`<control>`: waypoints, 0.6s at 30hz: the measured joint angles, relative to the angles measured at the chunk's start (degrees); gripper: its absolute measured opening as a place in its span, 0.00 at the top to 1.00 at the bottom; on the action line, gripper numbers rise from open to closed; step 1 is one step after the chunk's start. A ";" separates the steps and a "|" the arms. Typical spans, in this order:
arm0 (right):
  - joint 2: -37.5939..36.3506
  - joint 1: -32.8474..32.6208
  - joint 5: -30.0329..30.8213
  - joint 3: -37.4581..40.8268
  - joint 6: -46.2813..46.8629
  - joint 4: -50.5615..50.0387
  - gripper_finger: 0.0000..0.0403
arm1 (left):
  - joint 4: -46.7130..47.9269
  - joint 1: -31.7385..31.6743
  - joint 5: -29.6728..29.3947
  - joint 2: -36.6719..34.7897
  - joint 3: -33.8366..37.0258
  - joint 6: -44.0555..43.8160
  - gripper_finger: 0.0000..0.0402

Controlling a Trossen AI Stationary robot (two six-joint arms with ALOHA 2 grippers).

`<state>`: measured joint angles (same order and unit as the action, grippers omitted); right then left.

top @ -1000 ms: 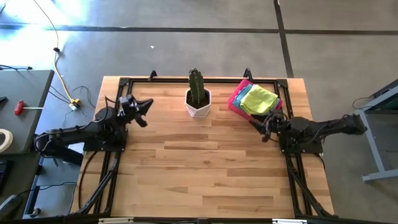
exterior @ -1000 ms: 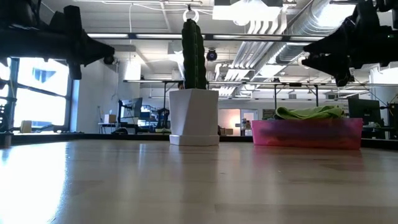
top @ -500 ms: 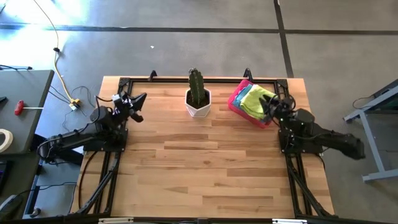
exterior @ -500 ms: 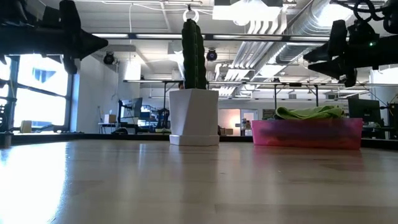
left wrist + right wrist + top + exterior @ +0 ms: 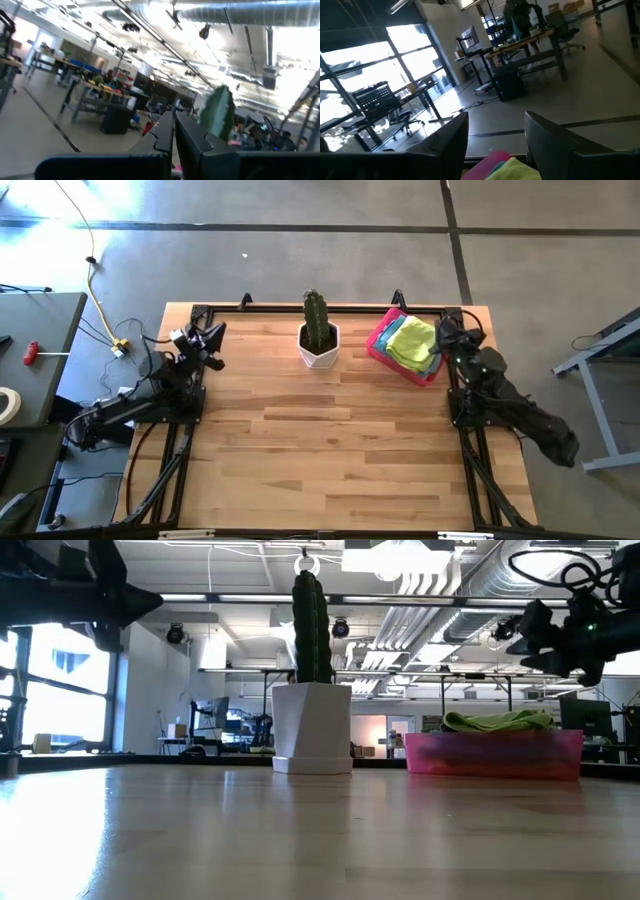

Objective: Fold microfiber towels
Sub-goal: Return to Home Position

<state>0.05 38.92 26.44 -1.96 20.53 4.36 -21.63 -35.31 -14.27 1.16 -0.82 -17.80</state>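
The high camera looks straight down on the whole table [image 5: 330, 450]. The low one sits at table height by the front edge, facing level toward the far edge. Both catch the cactus [image 5: 316, 320] [image 5: 311, 630] and the tray [image 5: 378, 340] [image 5: 495, 753].

Each wrist camera tilts up into the room. The one behind the left gripper [image 5: 174, 120] shows a blurred green shape, likely the cactus [image 5: 218, 112]. The one behind the right gripper [image 5: 496, 117] catches the tray [image 5: 487, 162] close below.

Left gripper [image 5: 212, 333], fingers pressed together, raised at the surface's [image 5: 330, 445] 10 o'clock; right gripper [image 5: 446, 332], fingers apart, at 2 o'clock.
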 joint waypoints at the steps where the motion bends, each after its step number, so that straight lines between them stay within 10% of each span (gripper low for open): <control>1: 0.00 0.93 0.00 0.00 0.00 -0.48 0.53 | -0.03 -0.58 -0.02 -0.42 0.00 0.00 0.98; 18: 0.24 7.74 -0.03 0.01 0.00 -4.21 0.53 | 0.28 -4.07 -0.01 -0.95 -0.02 0.00 0.98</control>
<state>0.29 46.65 26.40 -1.94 20.53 0.15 -21.35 -39.38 -14.28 0.21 -0.84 -17.80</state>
